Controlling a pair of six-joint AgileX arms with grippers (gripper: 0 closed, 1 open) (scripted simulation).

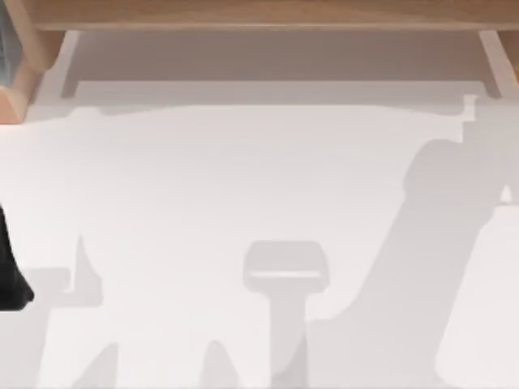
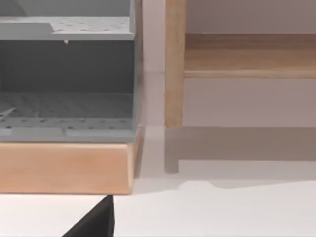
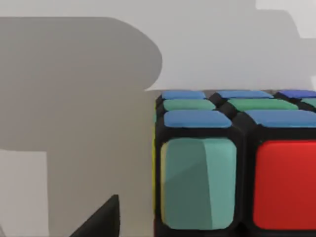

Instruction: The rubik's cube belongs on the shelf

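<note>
The rubik's cube point(image 3: 237, 168) looms close in the right wrist view, with blue and green stickers on top and teal and red ones on the near face. It sits on the white table. A dark piece of my right gripper point(image 3: 101, 222) shows beside the cube, apart from it. The shelf point(image 1: 259, 12) is a long light-brown wooden board along the table's far edge. Its board point(image 2: 247, 54) and a wooden side support point(image 2: 174, 64) appear in the left wrist view. A black part of my left arm point(image 1: 10, 275) sits at the table's left edge. A dark piece of my left gripper point(image 2: 94, 222) hangs over the table.
A grey perforated rack on a wooden base point(image 2: 66, 163) stands left of the shelf's support, at the table's far left corner point(image 1: 12, 57). Broad arm shadows fall across the white table point(image 1: 243, 178).
</note>
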